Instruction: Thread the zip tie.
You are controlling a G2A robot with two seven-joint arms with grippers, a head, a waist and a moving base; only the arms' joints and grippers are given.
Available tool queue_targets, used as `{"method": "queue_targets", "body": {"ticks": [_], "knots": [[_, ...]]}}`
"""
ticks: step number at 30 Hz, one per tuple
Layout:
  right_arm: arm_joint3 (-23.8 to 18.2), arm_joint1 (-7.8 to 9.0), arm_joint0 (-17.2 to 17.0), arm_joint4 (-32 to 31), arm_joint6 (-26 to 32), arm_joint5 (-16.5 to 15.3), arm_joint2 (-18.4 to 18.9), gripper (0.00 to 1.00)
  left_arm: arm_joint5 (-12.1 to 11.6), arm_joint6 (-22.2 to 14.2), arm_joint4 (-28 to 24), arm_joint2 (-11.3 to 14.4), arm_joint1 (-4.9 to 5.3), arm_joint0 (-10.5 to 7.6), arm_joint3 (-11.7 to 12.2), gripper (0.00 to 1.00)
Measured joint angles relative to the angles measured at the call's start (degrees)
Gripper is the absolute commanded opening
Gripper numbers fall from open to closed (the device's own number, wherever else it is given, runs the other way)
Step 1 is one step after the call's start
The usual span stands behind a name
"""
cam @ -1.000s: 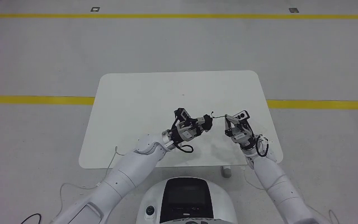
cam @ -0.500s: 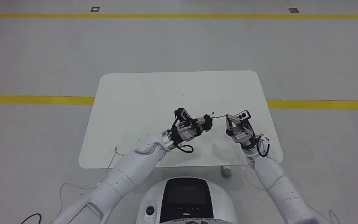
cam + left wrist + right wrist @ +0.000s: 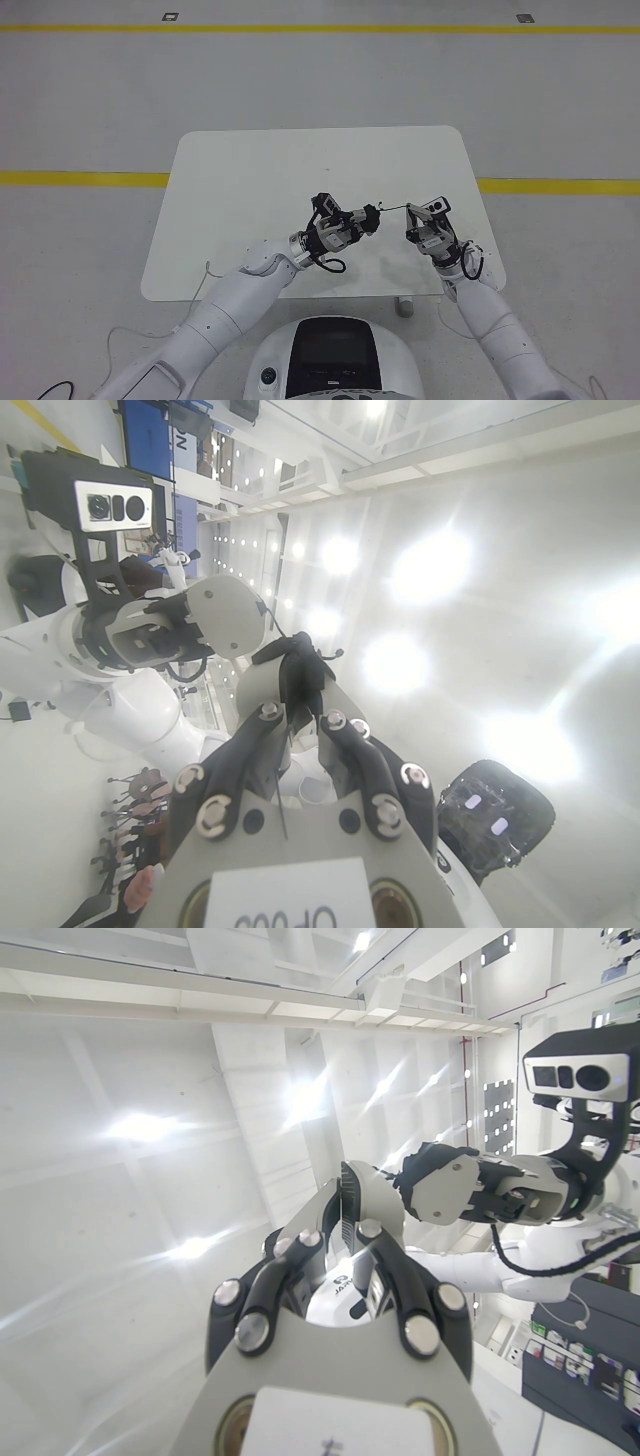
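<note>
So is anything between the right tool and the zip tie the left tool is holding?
Nothing visible stands between them. The left tool is shut on the zip tie, and the tie's thin tail runs through open air across the short gap to the right tool.

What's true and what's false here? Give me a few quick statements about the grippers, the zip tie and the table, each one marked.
1. The left gripper and right gripper are over the white table. True.
2. The zip tie lies flat on the table. False: it is held in the air between the grippers.
3. The left gripper is shut on the zip tie. True.
4. The right gripper is wide open. False: it is shut.
5. The grippers are at opposite table ends. False: they are close together.
</note>
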Motion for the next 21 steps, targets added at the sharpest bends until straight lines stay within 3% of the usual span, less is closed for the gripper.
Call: {"method": "queue_targets", "body": {"ticks": [21], "knots": [[-0.42, 0.23, -0.3, 0.02, 0.0, -0.07, 1.19, 0.0, 0.0, 0.0, 0.0, 0.0, 0.0, 0.0, 0.0, 0.0]]}}
